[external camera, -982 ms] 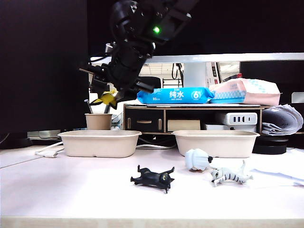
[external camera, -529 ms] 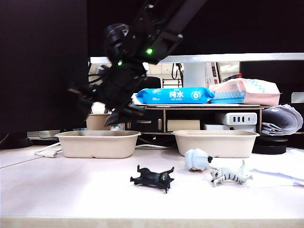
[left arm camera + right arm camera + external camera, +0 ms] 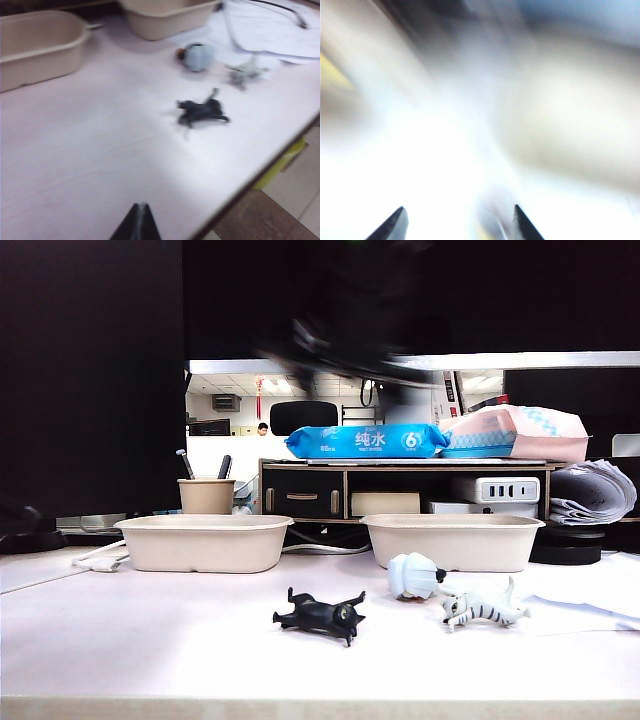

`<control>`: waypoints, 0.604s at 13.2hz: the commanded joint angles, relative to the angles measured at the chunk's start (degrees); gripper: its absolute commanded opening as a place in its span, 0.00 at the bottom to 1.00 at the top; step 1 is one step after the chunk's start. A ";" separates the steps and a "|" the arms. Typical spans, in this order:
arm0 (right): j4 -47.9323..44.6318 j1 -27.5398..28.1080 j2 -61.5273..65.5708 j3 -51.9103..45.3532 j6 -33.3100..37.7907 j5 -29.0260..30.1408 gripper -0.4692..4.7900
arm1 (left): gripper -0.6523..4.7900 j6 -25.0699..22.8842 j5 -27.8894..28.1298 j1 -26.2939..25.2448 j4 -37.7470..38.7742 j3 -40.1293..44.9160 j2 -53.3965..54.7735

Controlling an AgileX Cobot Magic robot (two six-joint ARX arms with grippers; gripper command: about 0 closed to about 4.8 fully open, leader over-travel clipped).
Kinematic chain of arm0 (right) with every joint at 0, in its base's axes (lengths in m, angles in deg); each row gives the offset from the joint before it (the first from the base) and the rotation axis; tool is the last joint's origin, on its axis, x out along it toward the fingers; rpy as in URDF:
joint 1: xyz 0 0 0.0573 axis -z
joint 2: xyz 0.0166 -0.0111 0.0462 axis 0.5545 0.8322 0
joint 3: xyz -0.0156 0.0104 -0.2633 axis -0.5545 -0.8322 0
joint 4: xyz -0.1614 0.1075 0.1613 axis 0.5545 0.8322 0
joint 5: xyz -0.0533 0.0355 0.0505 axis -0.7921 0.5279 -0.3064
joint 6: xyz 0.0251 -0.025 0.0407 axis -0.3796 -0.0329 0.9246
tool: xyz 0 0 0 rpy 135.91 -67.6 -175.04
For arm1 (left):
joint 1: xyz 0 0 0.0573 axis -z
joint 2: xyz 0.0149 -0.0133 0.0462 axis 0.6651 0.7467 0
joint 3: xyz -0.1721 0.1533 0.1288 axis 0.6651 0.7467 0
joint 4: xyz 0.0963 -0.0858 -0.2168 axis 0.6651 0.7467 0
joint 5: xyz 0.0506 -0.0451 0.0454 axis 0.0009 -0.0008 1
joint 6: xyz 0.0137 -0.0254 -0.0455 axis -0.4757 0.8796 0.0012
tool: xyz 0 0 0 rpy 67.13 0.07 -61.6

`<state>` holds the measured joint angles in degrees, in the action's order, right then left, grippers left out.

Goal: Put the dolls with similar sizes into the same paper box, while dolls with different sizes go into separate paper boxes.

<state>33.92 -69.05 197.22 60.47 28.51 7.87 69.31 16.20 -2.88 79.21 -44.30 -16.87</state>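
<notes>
Right gripper: jaws wide, nothing between them, view smeared. Left gripper: tips together, empty, black cat well ahead. Blue-white figure and striped cat also on table. Boxes: contents hidden. Three left to sort.

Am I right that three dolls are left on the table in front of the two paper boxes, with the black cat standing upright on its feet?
Not quite. The black cat lies tipped over, legs sticking out, as the exterior view shows. The rest holds: with the pale blue-white figure and the striped cat, three dolls remain in front of the left paper box and the right paper box.
</notes>
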 commanded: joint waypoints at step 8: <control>13.16 -1.68 2.08 -1.84 7.93 -3.10 0.60 | 0.11 -0.20 -0.17 8.57 -0.72 -0.04 4.96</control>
<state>48.78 -70.24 199.43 59.33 35.41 5.16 69.31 16.20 6.01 79.19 -44.30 -11.98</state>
